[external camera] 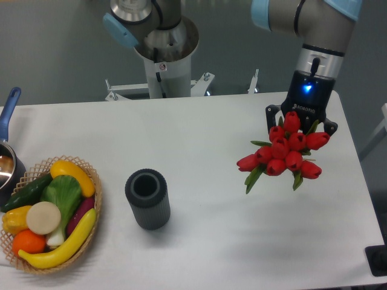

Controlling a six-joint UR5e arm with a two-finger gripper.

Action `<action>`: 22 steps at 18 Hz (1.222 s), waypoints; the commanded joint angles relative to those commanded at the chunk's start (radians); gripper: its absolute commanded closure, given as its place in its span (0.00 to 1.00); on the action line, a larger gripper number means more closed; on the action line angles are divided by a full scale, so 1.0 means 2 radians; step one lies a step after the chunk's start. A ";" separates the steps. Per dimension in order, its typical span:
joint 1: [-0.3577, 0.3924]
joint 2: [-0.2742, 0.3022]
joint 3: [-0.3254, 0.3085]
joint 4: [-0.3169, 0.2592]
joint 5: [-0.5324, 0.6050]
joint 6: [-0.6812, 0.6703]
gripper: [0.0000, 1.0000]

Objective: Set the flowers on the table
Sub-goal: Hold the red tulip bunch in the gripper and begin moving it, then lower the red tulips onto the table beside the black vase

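The flowers (284,154), a bunch of red tulip buds with green leaves, hang at the right side over the white table (211,235), buds facing the camera. Their stems are hidden behind the buds. My gripper (300,125) comes down from above right, directly behind the bunch. Its dark finger links stand on either side of the top buds, and it appears shut on the flowers' hidden stems. The bunch is held well above the tabletop. It does not touch the surface.
A dark grey ribbed cylinder vase (147,198) stands upright left of centre. A woven basket (94,181) of vegetables sits at the front left, with a blue-handled pot (7,160) behind it at the left edge. The arm's base column (163,60) stands at the table's far edge.
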 joint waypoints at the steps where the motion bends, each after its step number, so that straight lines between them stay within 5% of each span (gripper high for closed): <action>1: -0.001 0.000 -0.002 0.001 0.001 -0.001 0.56; 9: -0.004 0.011 -0.001 -0.023 0.068 -0.002 0.56; 16: -0.064 0.007 0.034 -0.088 0.223 -0.001 0.56; 22: -0.125 -0.024 0.028 -0.107 0.375 0.002 0.56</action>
